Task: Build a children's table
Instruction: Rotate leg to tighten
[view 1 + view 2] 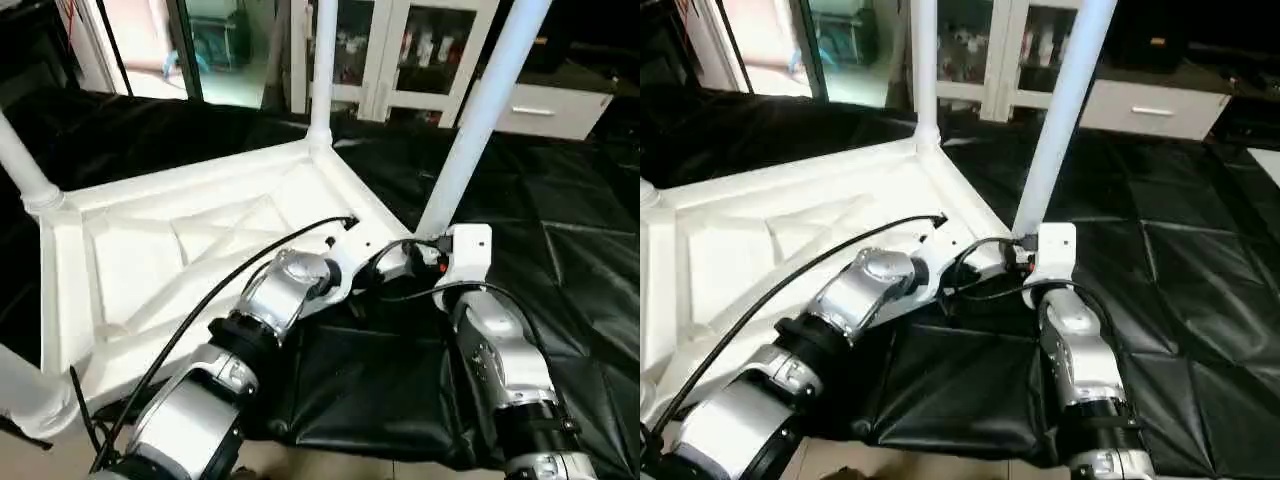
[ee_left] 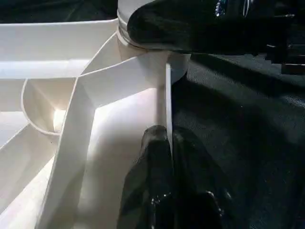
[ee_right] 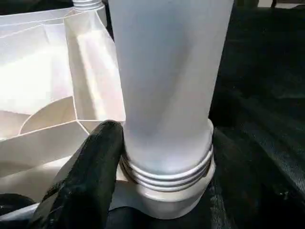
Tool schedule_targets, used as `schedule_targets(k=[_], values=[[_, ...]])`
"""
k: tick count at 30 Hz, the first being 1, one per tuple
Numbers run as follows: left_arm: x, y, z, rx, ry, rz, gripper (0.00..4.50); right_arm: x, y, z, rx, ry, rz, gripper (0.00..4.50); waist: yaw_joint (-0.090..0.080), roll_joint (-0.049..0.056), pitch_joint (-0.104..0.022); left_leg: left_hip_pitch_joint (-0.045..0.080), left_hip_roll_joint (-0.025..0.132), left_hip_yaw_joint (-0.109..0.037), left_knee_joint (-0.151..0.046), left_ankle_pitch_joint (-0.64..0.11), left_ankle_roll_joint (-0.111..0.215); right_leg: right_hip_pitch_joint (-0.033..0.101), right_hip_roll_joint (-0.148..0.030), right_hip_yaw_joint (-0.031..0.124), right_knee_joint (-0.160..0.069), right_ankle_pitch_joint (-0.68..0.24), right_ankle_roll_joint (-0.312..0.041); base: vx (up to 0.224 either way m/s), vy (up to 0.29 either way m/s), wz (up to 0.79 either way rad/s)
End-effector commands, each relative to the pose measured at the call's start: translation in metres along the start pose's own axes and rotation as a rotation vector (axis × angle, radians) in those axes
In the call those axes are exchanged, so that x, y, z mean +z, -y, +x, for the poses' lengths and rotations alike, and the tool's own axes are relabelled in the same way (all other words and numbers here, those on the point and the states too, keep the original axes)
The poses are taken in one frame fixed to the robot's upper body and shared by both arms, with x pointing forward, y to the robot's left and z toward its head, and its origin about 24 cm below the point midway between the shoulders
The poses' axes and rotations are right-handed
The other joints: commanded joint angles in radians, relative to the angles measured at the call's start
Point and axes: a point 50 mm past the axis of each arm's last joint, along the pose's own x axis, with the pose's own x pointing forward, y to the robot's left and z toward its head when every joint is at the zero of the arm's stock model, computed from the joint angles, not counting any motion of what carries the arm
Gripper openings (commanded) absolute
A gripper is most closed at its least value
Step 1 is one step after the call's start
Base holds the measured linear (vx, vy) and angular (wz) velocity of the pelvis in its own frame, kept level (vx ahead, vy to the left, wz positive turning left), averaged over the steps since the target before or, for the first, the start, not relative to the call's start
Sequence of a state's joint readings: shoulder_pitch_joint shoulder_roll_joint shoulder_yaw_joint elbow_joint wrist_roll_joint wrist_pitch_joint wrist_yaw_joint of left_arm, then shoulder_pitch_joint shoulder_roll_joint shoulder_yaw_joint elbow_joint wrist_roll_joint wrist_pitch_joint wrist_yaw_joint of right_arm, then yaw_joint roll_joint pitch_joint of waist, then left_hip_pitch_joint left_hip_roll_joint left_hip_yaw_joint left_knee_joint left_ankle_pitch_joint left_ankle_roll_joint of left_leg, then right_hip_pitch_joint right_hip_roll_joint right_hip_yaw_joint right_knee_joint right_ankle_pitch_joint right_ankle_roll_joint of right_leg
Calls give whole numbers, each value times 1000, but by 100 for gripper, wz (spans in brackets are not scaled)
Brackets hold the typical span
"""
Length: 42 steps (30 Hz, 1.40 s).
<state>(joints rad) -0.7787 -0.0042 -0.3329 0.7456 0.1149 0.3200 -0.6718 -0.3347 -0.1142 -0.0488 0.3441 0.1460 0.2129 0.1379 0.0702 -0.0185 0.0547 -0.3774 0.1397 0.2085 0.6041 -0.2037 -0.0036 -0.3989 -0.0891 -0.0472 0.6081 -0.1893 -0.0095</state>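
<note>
Two grippers are both at the same corner of the table top (image 1: 190, 250). Right gripper (image 3: 157, 157) is closed around the base of the near-right leg (image 1: 480, 110): one black finger (image 3: 90, 171) presses the ringed collar just above the socket (image 3: 167, 200), the other finger is at the tube's right side, dark against the black sheet. Left gripper (image 2: 169, 157) pinches the top's thin raised rim (image 2: 168, 95) between its two fingers, just beside that same socket, one finger inside the rim and one outside.

Near-right leg's long axis runs up from the socket and leans slightly toward the robot's right, out of the head view at the top. The collar's moulded rings show above the socket lip.

Table top lies upside down on the black-sheeted work table (image 1: 560, 250), ribbed underside up, one edge roughly facing the robot. Three more legs stand in their sockets: far leg (image 1: 322, 70) near vertical, left leg (image 1: 20, 160) leaning outward, near-left leg (image 1: 25, 395) only partly in view at the edge.

White cabinets (image 1: 420, 50) with glass doors stand behind the work table.
</note>
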Motion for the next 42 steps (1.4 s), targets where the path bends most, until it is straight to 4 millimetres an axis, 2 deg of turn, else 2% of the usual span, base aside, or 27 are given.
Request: schedule_targets(k=[1, 2, 3, 7, 10, 11, 13, 14, 16, 17, 18, 23, 24, 25, 26, 28, 29, 34, 42], values=[[10, 0, -2, -14, 56, 77, 0, -12, -15, -4, 136, -31, -56, 265, 4, -13, -69, 19, 90, -44, -70, -82, 96, 46, -85, 46, -64, -27, -252, 0, 0, 0], [8, -1, -3, -22, 58, 81, 0, -10, -14, -5, 144, -18, -54, 265, 5, -14, -67, 18, 91, -44, -71, -93, 99, 46, -86, 46, -66, -47, -249, 0, 0, 0], [1, -4, -8, -24, 49, 84, 0, -5, -12, -8, 162, 15, -33, 321, 4, -16, -66, 18, 92, -44, -72, -104, 98, 46, -86, 46, -67, -67, -248, 0, 0, 0], [-10, -6, -14, -49, 41, 87, 0, -1, -4, -12, 158, 43, -37, 345, 1, -16, -60, 18, 94, -46, -77, -149, 84, 44, -85, 47, -75, -147, -232, 0, 0, 0], [-20, -7, -23, -90, 42, 104, 0, 3, 8, -17, 155, 65, -44, 367, -7, -20, -57, 15, 95, -51, -83, -196, 62, 44, -88, 47, -82, -240, -205, 0, 0, 0], [-23, -8, -26, -99, 45, 120, 0, 5, 12, -19, 158, 70, -45, 378, -8, -17, -55, 19, 96, -49, -85, -212, 51, 38, -85, 48, -86, -267, -198, 0, 0, 0], [-27, -7, -32, -132, 54, 136, 0, 7, 17, -23, 183, 68, -54, 393, -9, -16, -54, 21, 95, -49, -86, -233, 40, 34, -84, 49, -89, -293, -190, 0, 0, 0], [-29, -5, -38, -185, 81, 182, 0, 8, 21, -26, 221, 59, -71, 400, -7, -15, -55, 17, 96, -53, -87, -232, 42, 40, -87, 49, -88, -291, -185, 0, 0, 0], [-30, -3, -42, -220, 98, 198, 0, 9, 24, -28, 247, 52, -80, 421, -9, -13, -56, 20, 96, -49, -86, -224, 45, 34, -84, 50, -85, -264, -188, 0, 0, 0], [-30, -2, -44, -238, 102, 188, 0, 9, 26, -29, 262, 45, -83, 432, -10, -12, -57, 17, 96, -50, -87, -214, 46, 39, -85, 49, -81, -244, -196, 0, 0, 0], [-31, -2, -46, -248, 104, 177, 0, 10, 27, -29, 273, 40, -85, 439, -10, -13, -56, 17, 97, -49, -86, -209, 51, 38, -84, 50, -81, -235, -201, 0, 0, 0], [-35, 0, -59, -324, 121, 166, 0, 5, 22, -42, 554, -61, -136, 446, -7, -9, -58, 18, 99, -46, -82, -175, 67, 39, -83, 49, -71, -165, -233, 0, 0, 0], [-35, 0, -59, -324, 121, 166, 0, 5, 22, -42, 554, -61, -136, 446, -5, -10, -58, 18, 98, -45, -81, -172, 73, 40, -84, 49, -71, -160, -234, 0, 0, 0], [-36, 0, -60, -333, 120, 164, 0, 3, 20, -46, 615, -88, -149, 446, -4, -12, -57, 20, 98, -43, -80, -175, 76, 38, -84, 50, -73, -165, -235, 0, 0, 0], [-37, 0, -62, -341, 119, 165, 0, 1, 19, -48, 664, -105, -149, 446, -2, -14, -57, 18, 98, -44, -80, -181, 79, 41, -86, 49, -74, -181, -236, 0, 0, 0], [-38, 1, -64, -353, 120, 165, 0, 0, 17, -51, 720, -117, -151, 446, -1, -13, -55, 16, 99, -46, -81, -193, 73, 39, -88, 50, -77, -216, -232, 0, 0, 0], [-39, 1, -66, -362, 119, 162, 0, -1, 16, -52, 753, -118, -143, 446, -1, -15, -55, 18, 99, -46, -82, -201, 68, 37, -87, 49, -78, -235, -228, 0, 0, 0], [-41, 3, -70, -380, 117, 154, 0, -2, 17, -54, 814, -135, -150, 446, -3, -16, -55, 18, 99, -46, -82, -191, 64, 37, -87, 50, -75, -224, -229, 0, 0, 0], [-42, 5, -72, -397, 109, 149, 0, 0, 20, -47, 781, -97, -162, 446, -3, -13, -57, 19, 98, -45, -80, -173, 67, 37, -85, 48, -74, -211, -237, 0, 0, 0]])
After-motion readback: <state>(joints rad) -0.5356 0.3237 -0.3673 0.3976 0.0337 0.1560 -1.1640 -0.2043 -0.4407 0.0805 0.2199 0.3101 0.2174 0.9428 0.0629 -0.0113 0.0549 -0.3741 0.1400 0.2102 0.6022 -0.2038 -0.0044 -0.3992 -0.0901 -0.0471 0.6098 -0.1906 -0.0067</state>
